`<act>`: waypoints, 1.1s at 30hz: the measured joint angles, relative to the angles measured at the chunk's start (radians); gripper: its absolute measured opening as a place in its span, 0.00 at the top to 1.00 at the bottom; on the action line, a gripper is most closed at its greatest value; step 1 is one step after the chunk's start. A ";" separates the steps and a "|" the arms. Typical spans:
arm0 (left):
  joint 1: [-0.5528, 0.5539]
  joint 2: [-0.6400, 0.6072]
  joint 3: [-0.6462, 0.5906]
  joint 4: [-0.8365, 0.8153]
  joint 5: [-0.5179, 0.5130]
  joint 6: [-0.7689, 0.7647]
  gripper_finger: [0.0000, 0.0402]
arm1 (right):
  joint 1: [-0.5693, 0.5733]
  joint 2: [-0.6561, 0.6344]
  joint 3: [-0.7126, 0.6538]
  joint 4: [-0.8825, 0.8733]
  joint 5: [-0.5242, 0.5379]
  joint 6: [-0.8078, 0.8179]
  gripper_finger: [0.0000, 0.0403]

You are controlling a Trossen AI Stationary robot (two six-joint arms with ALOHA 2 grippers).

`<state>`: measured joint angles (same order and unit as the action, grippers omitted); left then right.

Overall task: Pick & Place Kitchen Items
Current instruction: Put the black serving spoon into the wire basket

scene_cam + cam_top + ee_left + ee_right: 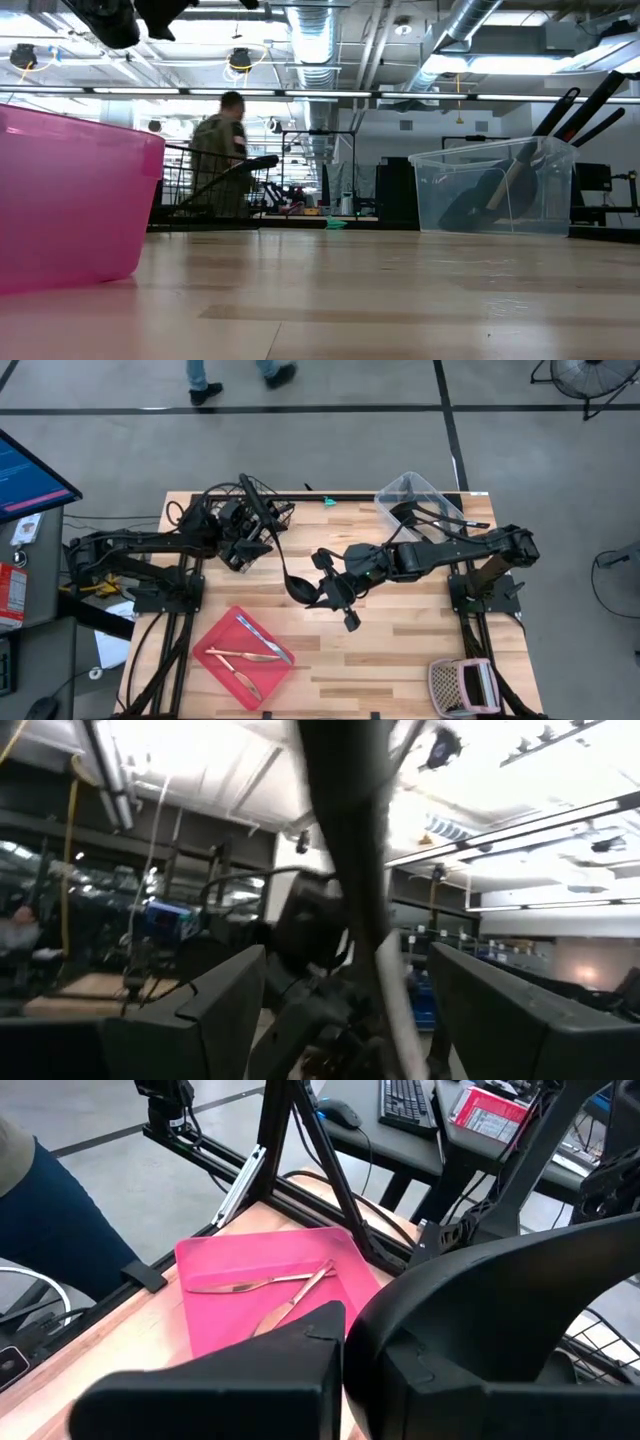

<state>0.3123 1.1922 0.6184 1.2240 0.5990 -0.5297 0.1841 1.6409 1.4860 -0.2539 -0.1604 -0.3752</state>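
Observation:
A black ladle [283, 560] hangs over the table's middle, its bowl [300, 588] low and its long handle [262, 515] slanting up toward the far left. My right gripper [322, 588], reaching in from the right, is shut on the bowl end. My left gripper [258, 538] stands open by the black wire basket [225, 520]. In the left wrist view its two fingers [205, 1010] stand wide on either side of the handle [350, 830] without touching it. Slim cutlery [250, 655] lies on the red tray [215, 645]. My right gripper holds the ladle by its bowl [480, 1310], at the rim side nearest the arm. It comes from the table's right, slanting a little downward. The bowl hides one finger, so the exact pinch does not show. The ladle is clear of the table, handle tilted up and away.
A clear plastic bin [415, 500] with black utensils stands at the far right, also seen in the low view as the bin [495, 185]. A pink and white object [460, 685] sits at the near right corner. A person [222, 150] walks beyond the far edge.

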 joint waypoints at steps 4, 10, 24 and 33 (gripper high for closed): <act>-0.020 0.002 0.027 0.016 0.003 0.009 0.35 | 0.000 0.000 0.000 -0.003 0.000 0.000 0.96; -0.041 0.002 0.059 0.015 0.057 0.021 0.40 | 0.000 0.000 0.000 -0.002 -0.002 -0.001 0.95; -0.058 0.002 0.059 0.014 0.052 0.027 0.81 | 0.001 0.000 0.000 0.000 -0.006 0.006 0.95; -0.059 0.002 0.060 0.018 0.048 0.020 0.95 | 0.000 0.000 0.000 -0.003 -0.002 0.010 0.92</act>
<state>0.2535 1.1938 0.6788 1.2424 0.6472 -0.5101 0.1844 1.6409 1.4857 -0.2569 -0.1619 -0.3648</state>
